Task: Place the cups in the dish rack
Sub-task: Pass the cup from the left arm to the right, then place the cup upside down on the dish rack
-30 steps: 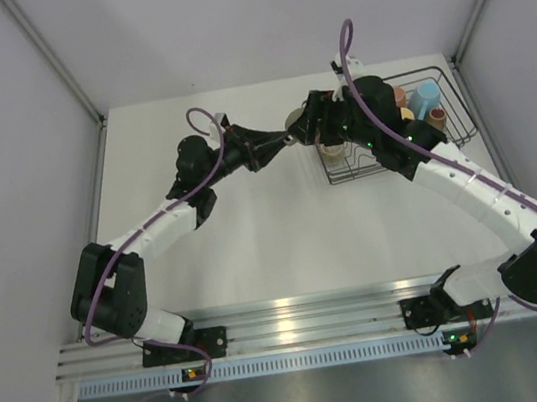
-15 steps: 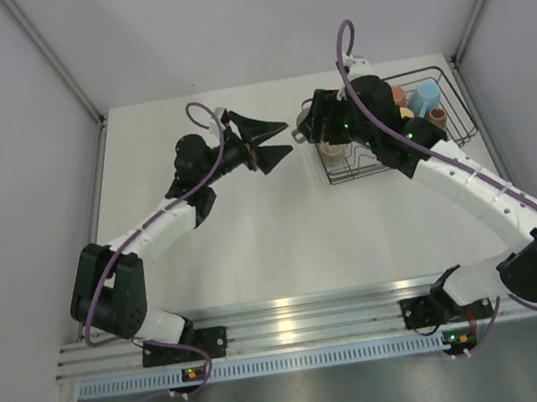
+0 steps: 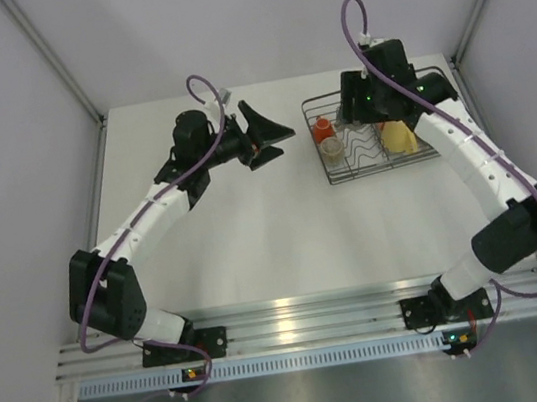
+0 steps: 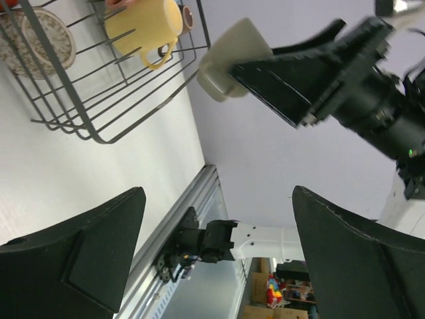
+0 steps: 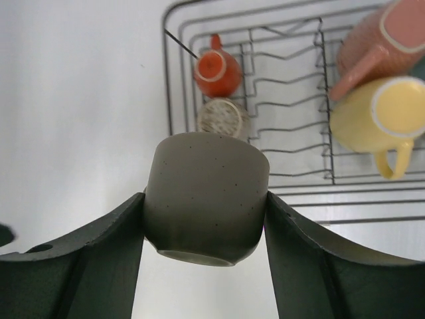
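Grey cup (image 5: 206, 193) in right pincer (image 5: 204, 199), arm stretched over dish rack (image 5: 167, 80) | left pincer (image 4: 219, 199) spread wide, empty

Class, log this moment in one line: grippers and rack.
left gripper: open, empty | right gripper: shut on grey cup | dish rack: partly loaded
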`<state>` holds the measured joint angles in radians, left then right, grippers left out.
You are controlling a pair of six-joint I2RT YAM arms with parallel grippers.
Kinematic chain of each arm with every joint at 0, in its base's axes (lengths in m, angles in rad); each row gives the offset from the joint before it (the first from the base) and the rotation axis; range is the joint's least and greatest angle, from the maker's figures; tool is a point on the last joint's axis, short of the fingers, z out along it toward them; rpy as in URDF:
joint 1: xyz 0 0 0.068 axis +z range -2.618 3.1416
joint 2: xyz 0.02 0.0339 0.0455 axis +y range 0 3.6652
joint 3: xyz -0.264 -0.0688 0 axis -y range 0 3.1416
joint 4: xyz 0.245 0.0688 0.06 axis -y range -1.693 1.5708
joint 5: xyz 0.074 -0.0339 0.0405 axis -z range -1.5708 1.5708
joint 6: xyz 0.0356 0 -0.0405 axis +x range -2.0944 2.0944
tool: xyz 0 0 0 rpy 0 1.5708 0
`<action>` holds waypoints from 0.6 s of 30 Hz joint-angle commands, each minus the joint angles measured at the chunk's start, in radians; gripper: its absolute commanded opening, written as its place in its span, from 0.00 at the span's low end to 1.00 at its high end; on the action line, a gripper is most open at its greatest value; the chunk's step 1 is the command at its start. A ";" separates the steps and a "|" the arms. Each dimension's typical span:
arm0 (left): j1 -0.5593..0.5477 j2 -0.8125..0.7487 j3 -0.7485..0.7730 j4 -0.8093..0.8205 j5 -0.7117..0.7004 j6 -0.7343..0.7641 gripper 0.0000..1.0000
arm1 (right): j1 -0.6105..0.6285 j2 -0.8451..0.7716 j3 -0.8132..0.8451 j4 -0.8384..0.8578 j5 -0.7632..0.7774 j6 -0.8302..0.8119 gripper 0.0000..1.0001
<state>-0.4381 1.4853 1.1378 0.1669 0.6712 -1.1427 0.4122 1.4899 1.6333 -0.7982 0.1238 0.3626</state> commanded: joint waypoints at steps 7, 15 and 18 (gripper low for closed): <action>0.004 -0.057 -0.018 -0.130 0.001 0.149 0.98 | -0.046 0.242 0.143 -0.187 -0.101 -0.106 0.00; 0.013 -0.063 -0.041 -0.130 0.005 0.147 0.98 | -0.044 0.357 0.214 -0.236 -0.110 -0.149 0.00; 0.018 -0.063 -0.042 -0.130 0.007 0.150 0.98 | -0.044 0.392 0.230 -0.251 -0.116 -0.160 0.00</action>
<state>-0.4286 1.4639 1.0973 0.0277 0.6685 -1.0168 0.3637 1.8629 1.7996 -1.0195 0.0223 0.2310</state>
